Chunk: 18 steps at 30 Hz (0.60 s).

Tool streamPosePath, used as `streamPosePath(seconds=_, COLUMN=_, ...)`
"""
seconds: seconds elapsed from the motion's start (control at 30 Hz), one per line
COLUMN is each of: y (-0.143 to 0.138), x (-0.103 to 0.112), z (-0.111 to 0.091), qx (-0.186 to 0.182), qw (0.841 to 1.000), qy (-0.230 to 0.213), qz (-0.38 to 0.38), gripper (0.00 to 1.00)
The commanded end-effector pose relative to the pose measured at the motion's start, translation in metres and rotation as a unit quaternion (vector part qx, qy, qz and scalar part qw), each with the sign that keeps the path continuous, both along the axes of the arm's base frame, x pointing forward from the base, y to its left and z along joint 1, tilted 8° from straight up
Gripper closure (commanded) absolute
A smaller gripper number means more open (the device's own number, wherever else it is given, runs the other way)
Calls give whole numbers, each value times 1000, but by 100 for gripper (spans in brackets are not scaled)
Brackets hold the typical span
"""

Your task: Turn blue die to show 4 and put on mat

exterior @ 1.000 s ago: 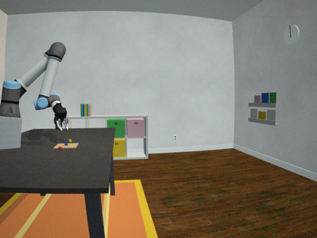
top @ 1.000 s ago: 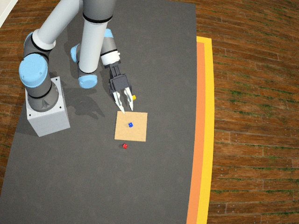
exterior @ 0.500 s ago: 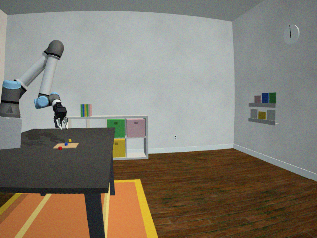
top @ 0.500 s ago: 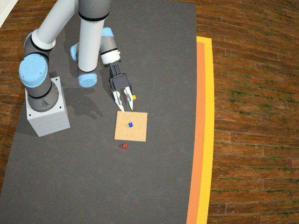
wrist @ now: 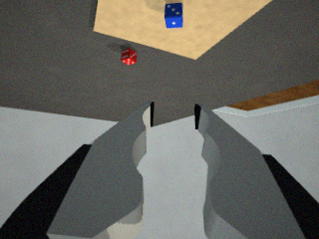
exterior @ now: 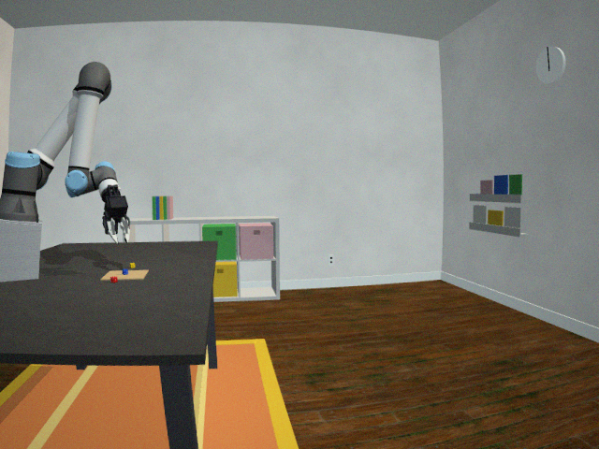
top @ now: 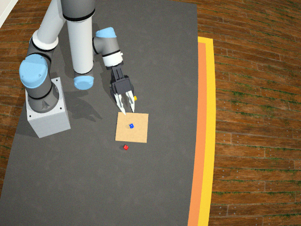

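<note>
The blue die (top: 131, 125) sits flat near the middle of the tan mat (top: 131, 136), and it also shows in the wrist view (wrist: 173, 15) and the side view (exterior: 124, 271). My gripper (top: 128, 112) (exterior: 118, 239) hangs above the mat's back edge, well above the table. Its fingers stand a little apart with nothing between them. The red die (top: 125, 147) (wrist: 129, 56) lies on the table just off the mat's front edge. The yellow die (top: 135, 98) lies on the table behind the mat, beside my right finger in the top view.
The robot's base block (top: 47, 117) stands at the table's left. The table's right edge (top: 194, 121) runs beside an orange and yellow rug (top: 206, 121). A shelf with coloured boxes (exterior: 237, 255) stands by the far wall.
</note>
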State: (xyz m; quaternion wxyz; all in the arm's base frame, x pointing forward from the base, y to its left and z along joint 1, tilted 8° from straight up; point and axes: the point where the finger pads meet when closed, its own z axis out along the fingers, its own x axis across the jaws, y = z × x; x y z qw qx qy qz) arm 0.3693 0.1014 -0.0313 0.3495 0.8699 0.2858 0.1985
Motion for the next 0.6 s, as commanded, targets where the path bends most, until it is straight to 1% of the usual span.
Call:
streamPosePath(seconds=0.0, y=-6, x=2, z=3, qx=60, qw=996, qy=60, qz=14, gripper=82)
streamPosePath(seconds=0.1, y=-8, x=4, z=5, qx=79, qw=994, qy=76, qz=18, gripper=82)
streamPosePath(seconds=0.2, y=-8, x=4, z=5, qx=80, qw=994, qy=76, qz=18, gripper=82)
streamPosePath(seconds=0.3, y=-11, x=6, z=8, qx=113, qw=988, qy=101, qz=25, gripper=82)
streamPosePath(seconds=0.47, y=-12, x=7, z=13, qx=147, qw=981, qy=122, qz=32, gripper=82)
streamPosePath(seconds=0.57, y=-14, x=9, z=13, qx=157, qw=978, qy=134, qz=34, gripper=82)
